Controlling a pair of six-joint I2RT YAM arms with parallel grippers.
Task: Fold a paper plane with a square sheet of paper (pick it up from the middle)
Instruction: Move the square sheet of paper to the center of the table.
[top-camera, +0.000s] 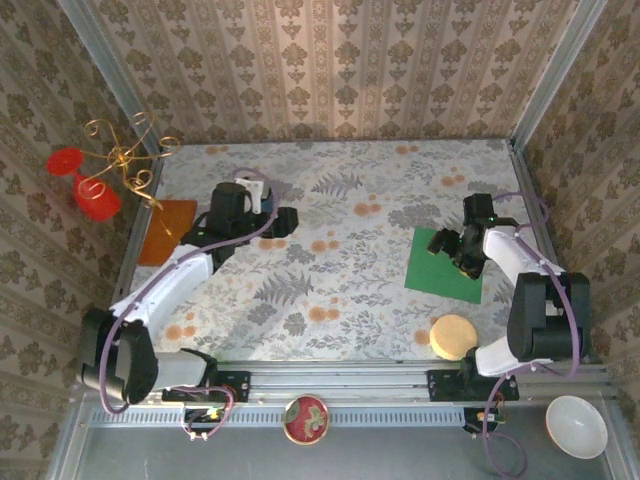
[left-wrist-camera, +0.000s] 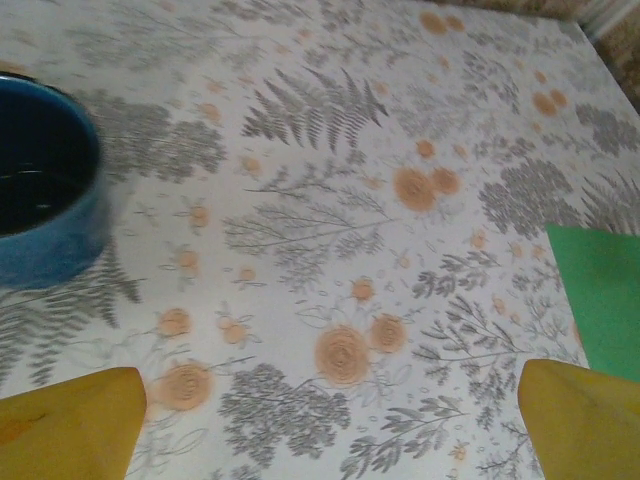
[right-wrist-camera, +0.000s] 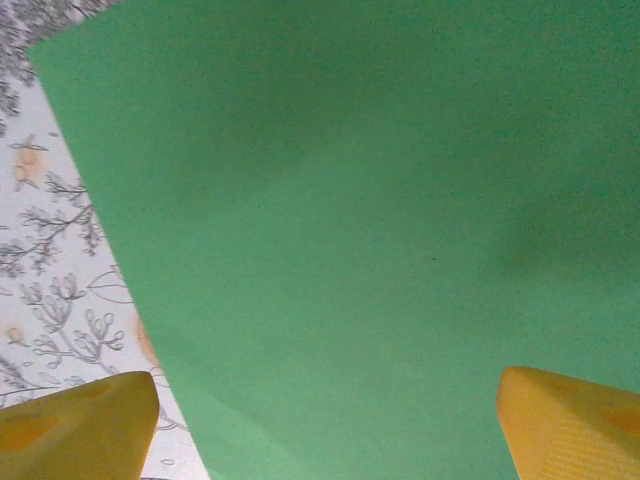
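The square sheet of paper (top-camera: 443, 270) is bright green and lies flat and unfolded on the right of the flowered table. My right gripper (top-camera: 447, 245) hovers low over it. In the right wrist view the sheet (right-wrist-camera: 360, 220) spreads between my two yellow fingertips (right-wrist-camera: 75, 425), and the gripper (right-wrist-camera: 325, 430) is open with nothing pinched. My left gripper (top-camera: 283, 222) is open over bare tablecloth at the back left, next to a blue mug (left-wrist-camera: 40, 200). Its wrist view catches a corner of the sheet (left-wrist-camera: 600, 300) at the right edge. There is no paper plane.
An orange-brown sheet (top-camera: 167, 230) lies at the far left, beside a gold stand with red cups (top-camera: 95, 180). A round tan block (top-camera: 453, 337) sits just in front of the green sheet. A white bowl (top-camera: 576, 425) and a red dish (top-camera: 306, 418) rest off the table's near edge.
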